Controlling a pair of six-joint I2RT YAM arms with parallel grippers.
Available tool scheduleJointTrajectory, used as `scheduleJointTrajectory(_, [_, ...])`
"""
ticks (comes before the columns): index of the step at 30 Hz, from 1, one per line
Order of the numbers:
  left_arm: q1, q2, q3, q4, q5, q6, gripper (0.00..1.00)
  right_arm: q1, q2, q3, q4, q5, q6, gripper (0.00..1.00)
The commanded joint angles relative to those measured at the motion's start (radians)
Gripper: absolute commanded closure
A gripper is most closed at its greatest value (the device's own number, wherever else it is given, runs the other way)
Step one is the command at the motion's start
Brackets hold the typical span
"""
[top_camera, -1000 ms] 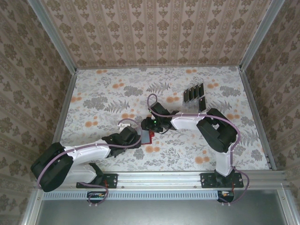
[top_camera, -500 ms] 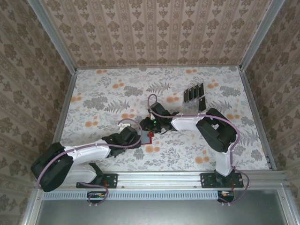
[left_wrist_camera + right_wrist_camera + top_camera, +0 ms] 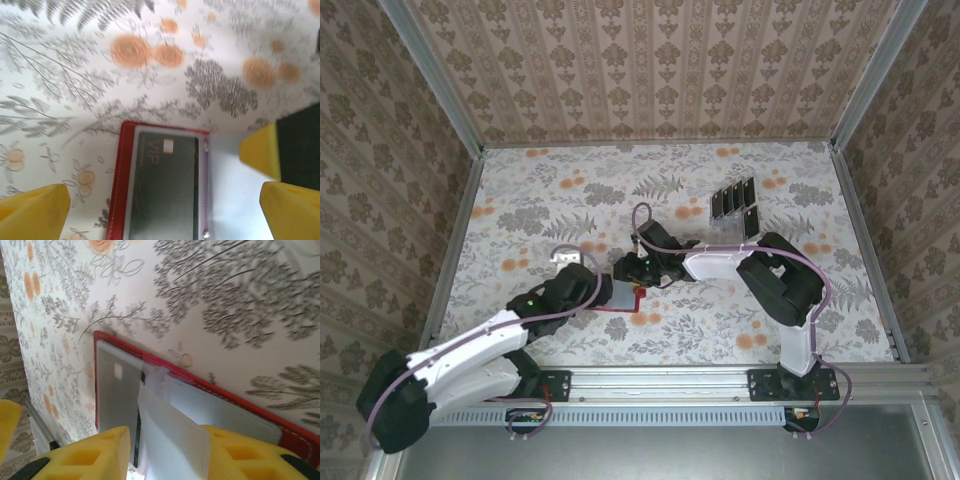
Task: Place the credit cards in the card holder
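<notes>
Right wrist view: the right pincer (image 3: 165,455) is half closed, its pads apparently nipping a clear sleeve (image 3: 170,432) of the red card holder (image 3: 300,442). At 10 o'clock of the pincer, one card (image 3: 116,400) sits behind the holder's window.

Left wrist view adds the left pincer (image 3: 160,210), spread wide over the holder, and "VIP" on that card.

Top view adds the other credit cards (image 3: 733,202), upright in a clear rack (image 3: 722,224) on the bench (image 3: 540,200) at 2 o'clock of the holder.

I judge the clear sleeve is being turned over. The next move calls for the right pincer carrying it over to the left.
</notes>
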Motion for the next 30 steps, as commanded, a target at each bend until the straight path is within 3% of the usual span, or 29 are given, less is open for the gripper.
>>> scheduleJointTrajectory(1, [0.037,-0.074,0.030,-0.106,-0.018,0.011,0.00,0.026,-0.017,0.065,-0.055,-0.012,-0.004,0.58])
scheduleJointTrajectory(19, [0.189,-0.249,0.023,-0.159,0.099,0.036,0.00,0.146,0.213,0.364,-0.192,0.060,0.011,0.58])
scheduleJointTrajectory(30, [0.268,-0.227,0.009,-0.143,0.193,0.053,0.00,0.163,0.037,0.236,-0.153,0.108,-0.053,0.55])
